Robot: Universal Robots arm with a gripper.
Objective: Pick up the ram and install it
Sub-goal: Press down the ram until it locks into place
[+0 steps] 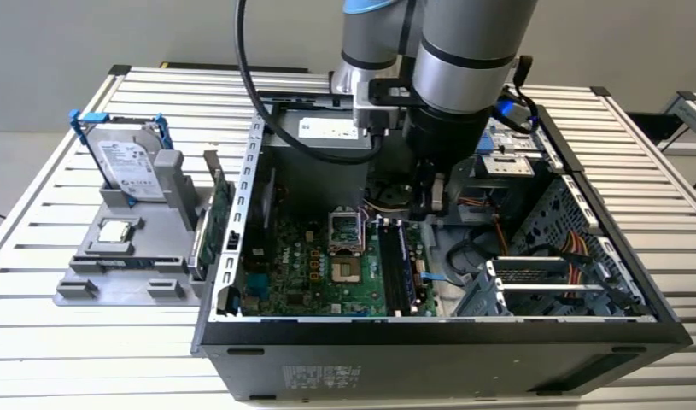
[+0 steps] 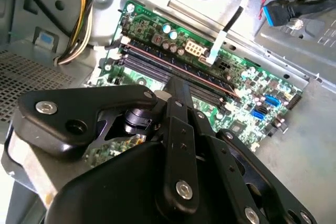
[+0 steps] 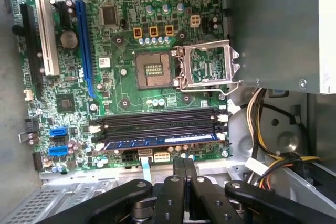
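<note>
The ram (image 1: 218,229), a dark thin stick, lies across the front part of the grey fixture (image 1: 80,286), outside the case's left wall in the exterior view. My gripper (image 1: 425,205) hangs inside the open computer case, far from the ram. In both wrist views the gripper (image 3: 184,163) (image 2: 176,83) is shut with nothing between its fingers. It hovers over the board's edge by the memory slots (image 3: 157,121). One slot there holds a blue-labelled stick (image 3: 157,141).
The fixture also carries a silver hard drive (image 1: 129,166) in a blue bracket and a small square chip (image 1: 116,230). The open processor socket (image 3: 153,70), a drive cage (image 3: 273,24) and yellow and black cables (image 3: 273,156) surround the gripper inside the case (image 1: 439,329).
</note>
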